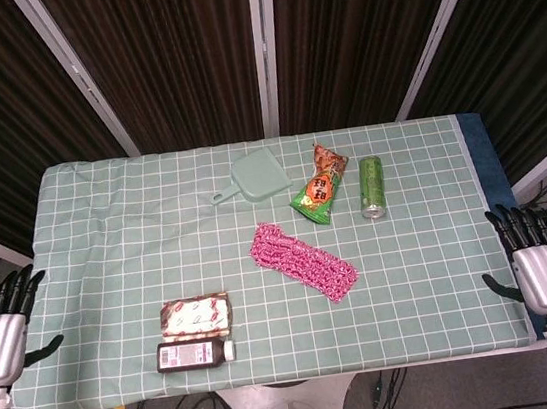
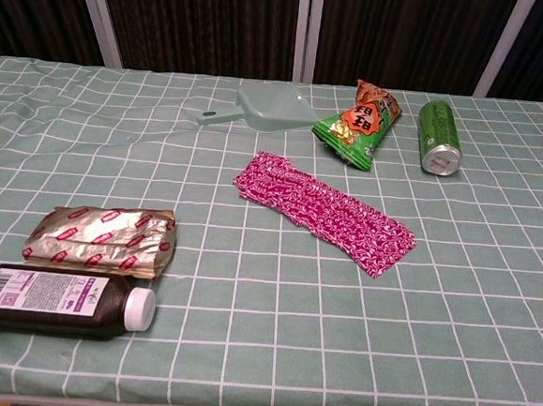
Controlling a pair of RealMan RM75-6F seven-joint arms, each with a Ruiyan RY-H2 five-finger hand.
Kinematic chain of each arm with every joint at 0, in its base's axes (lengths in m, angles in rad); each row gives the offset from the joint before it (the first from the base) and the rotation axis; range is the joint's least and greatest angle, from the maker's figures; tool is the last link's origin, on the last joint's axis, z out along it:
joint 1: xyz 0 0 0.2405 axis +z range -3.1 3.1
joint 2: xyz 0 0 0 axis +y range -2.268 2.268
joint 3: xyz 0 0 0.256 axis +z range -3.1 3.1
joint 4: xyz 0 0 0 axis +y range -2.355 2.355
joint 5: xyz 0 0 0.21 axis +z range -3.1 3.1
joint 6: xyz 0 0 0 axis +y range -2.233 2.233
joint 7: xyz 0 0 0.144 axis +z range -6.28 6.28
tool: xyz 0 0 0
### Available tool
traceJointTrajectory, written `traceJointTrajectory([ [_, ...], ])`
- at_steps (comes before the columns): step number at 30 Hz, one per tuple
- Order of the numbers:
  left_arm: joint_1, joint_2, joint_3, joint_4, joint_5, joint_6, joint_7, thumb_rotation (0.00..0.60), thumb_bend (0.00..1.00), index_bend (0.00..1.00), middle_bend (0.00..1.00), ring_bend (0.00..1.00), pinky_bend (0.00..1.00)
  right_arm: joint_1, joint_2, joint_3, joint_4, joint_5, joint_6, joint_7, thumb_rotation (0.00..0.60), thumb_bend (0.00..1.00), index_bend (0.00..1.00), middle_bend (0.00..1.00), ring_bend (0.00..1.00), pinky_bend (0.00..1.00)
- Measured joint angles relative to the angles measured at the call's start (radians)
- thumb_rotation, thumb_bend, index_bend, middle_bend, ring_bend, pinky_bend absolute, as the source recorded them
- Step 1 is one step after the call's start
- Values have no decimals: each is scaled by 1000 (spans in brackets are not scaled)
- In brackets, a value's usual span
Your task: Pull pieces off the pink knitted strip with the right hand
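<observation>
The pink knitted strip (image 1: 302, 259) (image 2: 324, 210) lies flat near the middle of the green checked table, running diagonally from upper left to lower right. My right hand (image 1: 534, 256) hangs off the table's right edge, fingers spread, holding nothing, well apart from the strip. At the table's left edge my left hand (image 1: 0, 326) is likewise open and empty. Neither hand shows in the chest view.
A green dustpan (image 1: 255, 179), a snack bag (image 1: 320, 186) and a green can (image 1: 371, 188) lie behind the strip. A foil packet (image 1: 196, 314) and a brown bottle (image 1: 194, 354) lie at the front left. The green checked tablecloth (image 1: 108, 246) covers the table.
</observation>
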Motion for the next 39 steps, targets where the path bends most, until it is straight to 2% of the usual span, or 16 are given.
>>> traceJointTrajectory([
  [8, 2, -18, 4, 21, 3, 8, -16, 600, 114, 63, 30, 0, 138, -1, 12, -2, -30, -3, -3, -26, 600, 101, 0, 19, 0, 0],
  [24, 5, -50, 5, 72, -10, 4, -42, 600, 113, 63, 30, 0, 138, 12, -9, -12, 11, -19, -32, 14, 600, 101, 0, 29, 0, 0],
  [33, 8, -44, 4, 64, -7, 14, -46, 600, 114, 63, 30, 0, 138, 20, -5, -14, 3, -28, -41, 5, 600, 101, 0, 35, 0, 0],
  [39, 9, -36, 4, 48, -13, 10, -32, 600, 114, 63, 30, 0, 138, 45, -3, -19, -19, -38, -81, -21, 600, 149, 0, 40, 0, 0],
])
